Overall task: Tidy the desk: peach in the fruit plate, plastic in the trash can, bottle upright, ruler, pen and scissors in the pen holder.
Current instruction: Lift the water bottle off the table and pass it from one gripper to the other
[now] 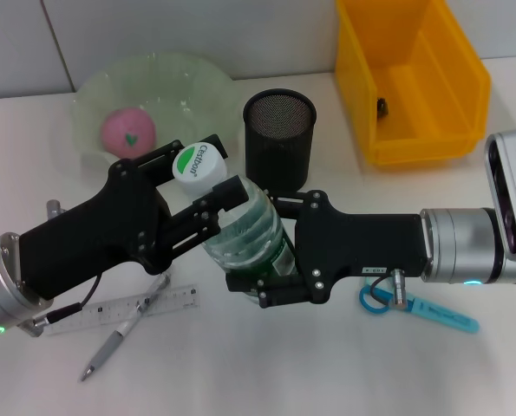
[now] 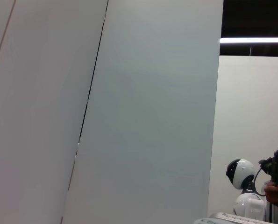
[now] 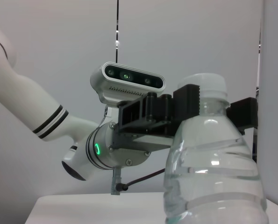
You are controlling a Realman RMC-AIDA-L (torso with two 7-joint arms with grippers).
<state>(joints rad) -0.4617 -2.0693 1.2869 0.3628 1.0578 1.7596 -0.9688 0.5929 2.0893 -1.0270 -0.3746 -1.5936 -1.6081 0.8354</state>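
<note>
A clear water bottle with a white cap is held above mid-table. My left gripper is shut on its neck just under the cap. In the right wrist view the left gripper's black fingers flank the neck of the bottle. My right gripper is shut on the bottle's body from the other side. The pink peach lies in the green fruit plate. A ruler and a pen lie below the left arm. Blue scissors lie partly under the right arm. The plastic is not visible.
The black mesh pen holder stands just behind the bottle. A yellow trash can sits at the back right with a small dark thing inside. The left wrist view shows only walls and another robot far off.
</note>
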